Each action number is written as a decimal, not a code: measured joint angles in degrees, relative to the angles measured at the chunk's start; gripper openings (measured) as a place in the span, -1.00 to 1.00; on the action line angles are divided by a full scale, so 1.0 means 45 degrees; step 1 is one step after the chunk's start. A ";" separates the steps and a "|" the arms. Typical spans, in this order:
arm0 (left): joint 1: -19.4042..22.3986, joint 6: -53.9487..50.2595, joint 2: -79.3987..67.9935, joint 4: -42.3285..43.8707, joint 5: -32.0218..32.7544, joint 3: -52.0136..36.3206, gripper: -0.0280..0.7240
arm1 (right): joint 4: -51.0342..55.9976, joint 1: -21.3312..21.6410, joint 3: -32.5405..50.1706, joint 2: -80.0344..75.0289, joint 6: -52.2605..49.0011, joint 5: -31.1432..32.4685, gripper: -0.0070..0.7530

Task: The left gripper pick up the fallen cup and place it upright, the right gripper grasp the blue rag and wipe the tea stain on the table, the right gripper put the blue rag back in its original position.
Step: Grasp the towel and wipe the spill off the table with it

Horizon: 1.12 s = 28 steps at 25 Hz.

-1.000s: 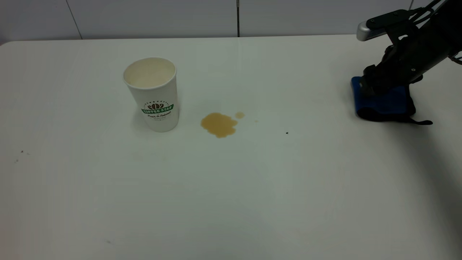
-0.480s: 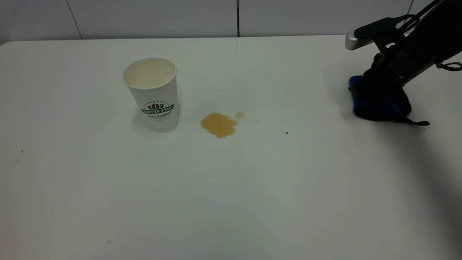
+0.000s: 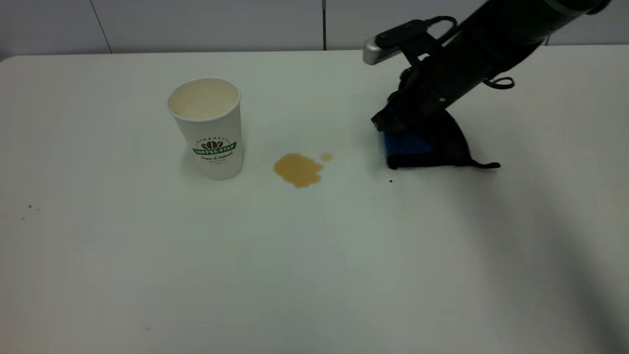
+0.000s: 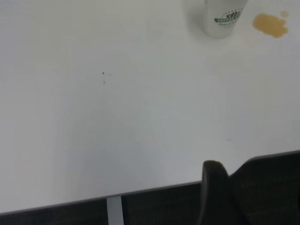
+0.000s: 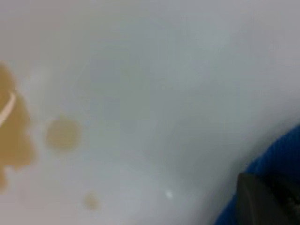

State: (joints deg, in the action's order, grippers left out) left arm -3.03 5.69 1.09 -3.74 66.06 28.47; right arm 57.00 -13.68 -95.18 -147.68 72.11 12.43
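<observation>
Currently I see the large white smooth table [image 3: 314, 275], then the black right gripper [image 3: 393, 129] clamped on the soft, limp blue fuzzy rag [image 3: 408, 144] near the amber tea stain [image 3: 298, 169]; I judge a top-fold hold suits wiping.

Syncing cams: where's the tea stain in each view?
Exterior: the stain lies on the table, between the cup and the rag held by the right gripper.
Left wrist: the stain shows far off, beside the cup.
Right wrist: the stain is large at the picture's edge, the rag at the opposite corner.
Shared landmark: the small satellite drop beside the stain.
</observation>
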 joint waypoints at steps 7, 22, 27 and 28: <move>0.0000 0.0000 0.0000 0.0000 0.0000 0.0000 0.25 | 0.0050 -0.1212 -0.1379 -0.0673 0.0000 0.0557 -0.91; 0.0000 0.0000 0.0000 0.0000 0.0000 0.0000 0.25 | 0.0858 -0.2851 -0.1694 -0.0757 0.0159 0.2268 -0.91; 0.0000 0.0000 0.0000 0.0000 0.0000 0.0000 0.25 | 0.0600 -0.3170 -0.1694 -0.0757 0.0189 0.4142 -0.91; 0.0000 0.0000 0.0000 0.0000 0.0000 0.0000 0.25 | 0.0397 -0.3200 -0.1694 -0.0757 0.0189 0.4547 -0.91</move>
State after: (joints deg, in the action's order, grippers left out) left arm -3.03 5.69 1.09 -3.74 66.06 28.47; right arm 58.79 -28.08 -102.80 -151.08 72.96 32.89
